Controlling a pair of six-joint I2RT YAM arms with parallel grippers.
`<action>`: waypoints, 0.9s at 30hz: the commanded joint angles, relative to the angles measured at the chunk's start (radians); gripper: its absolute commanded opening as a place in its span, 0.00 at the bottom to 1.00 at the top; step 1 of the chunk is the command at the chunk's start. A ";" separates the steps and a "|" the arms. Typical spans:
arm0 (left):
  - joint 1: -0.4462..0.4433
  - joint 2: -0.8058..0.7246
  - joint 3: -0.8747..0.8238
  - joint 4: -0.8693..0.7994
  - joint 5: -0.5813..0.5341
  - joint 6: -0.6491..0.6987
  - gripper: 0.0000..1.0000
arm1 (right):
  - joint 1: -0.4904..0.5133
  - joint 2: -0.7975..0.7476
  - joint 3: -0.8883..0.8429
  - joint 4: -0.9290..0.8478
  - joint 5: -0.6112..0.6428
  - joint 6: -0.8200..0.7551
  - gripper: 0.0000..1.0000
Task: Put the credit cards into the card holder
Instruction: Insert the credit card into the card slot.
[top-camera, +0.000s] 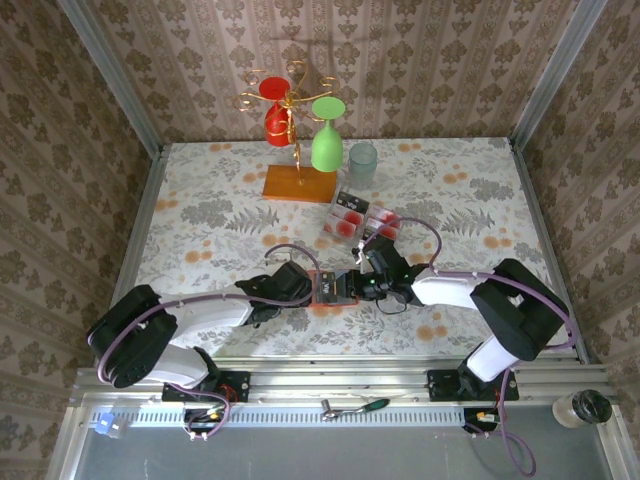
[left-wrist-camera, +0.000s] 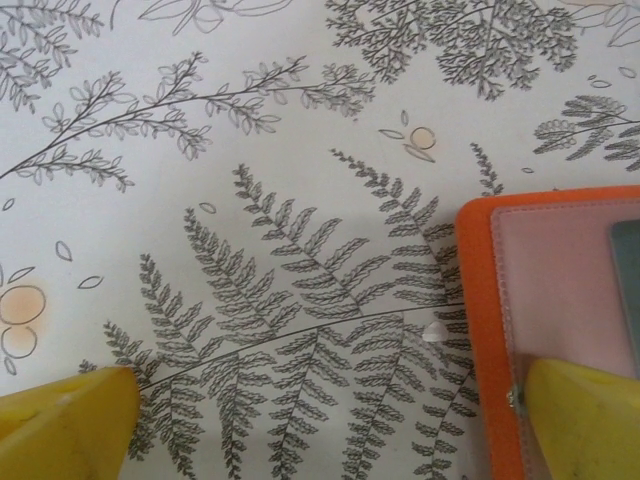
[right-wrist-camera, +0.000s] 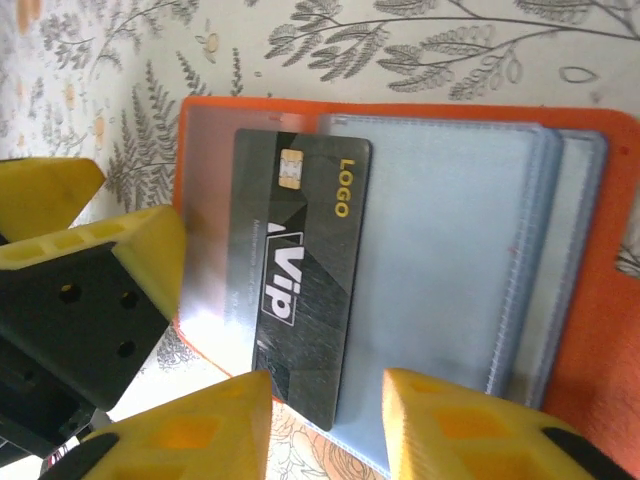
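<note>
The table carries a glass rack at the far side. Both arms meet near the front centre.

**Card holder.** The card holder lies open and flat between the two grippers, with its clear sleeves facing up.

**Left gripper.** The left gripper stands at full spread and grasps nothing. One finger sits on the holder's orange edge, apparently pinning it. The other finger is over bare cloth.

**Right gripper.** The right gripper is partly open. The gap between its jaws straddles the near end of a black card, and nothing appears clamped.

**Cards.** The black card lies tilted, with one long edge tucked under a sleeve. The other credit cards lie in a cluster well behind the holder, near the rack.

**Hazards.**
- The card appears only partly seated. A fingertip brushing it on withdrawal could drag it back out or skew it further.
- If the pinning finger lifts or slips, the holder may slide across the cloth.
- Pushing a skewed card may buckle the stacked sleeves.
</note>
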 joint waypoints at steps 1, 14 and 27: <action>0.008 -0.009 -0.020 -0.033 -0.004 -0.021 1.00 | 0.008 -0.006 0.059 -0.139 0.042 -0.088 0.28; 0.025 0.037 -0.013 -0.029 0.000 0.007 1.00 | 0.056 0.151 0.177 -0.151 0.033 -0.111 0.16; 0.030 0.040 0.001 -0.021 0.013 0.027 1.00 | 0.103 0.253 0.268 -0.152 0.004 -0.086 0.15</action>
